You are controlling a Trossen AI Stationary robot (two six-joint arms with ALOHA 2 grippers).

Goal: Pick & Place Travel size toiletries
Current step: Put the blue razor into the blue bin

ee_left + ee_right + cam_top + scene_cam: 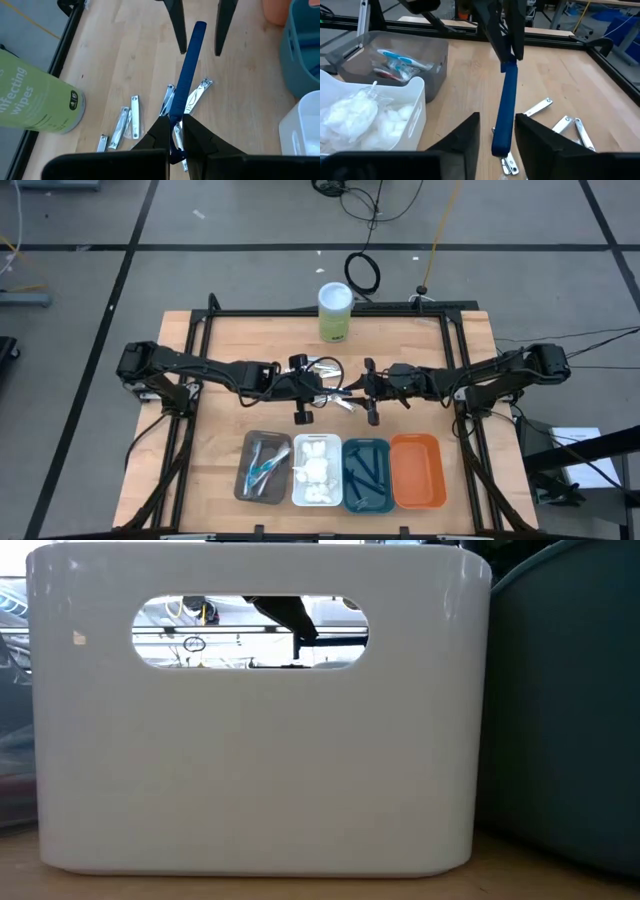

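Operator: Left end effector status?

Technician: Clenched on one end of the blue razor, held above the tabletop at frame centre in the high view. This presents the free end for a handover.

Operator: Right end effector?

Technician: Fingers parted, straddling the razor's free end without visible contact. Nail clippers lie below.

Operator: Destination?

Technician: Probably the teal tray, lower centre, where other razors lie.
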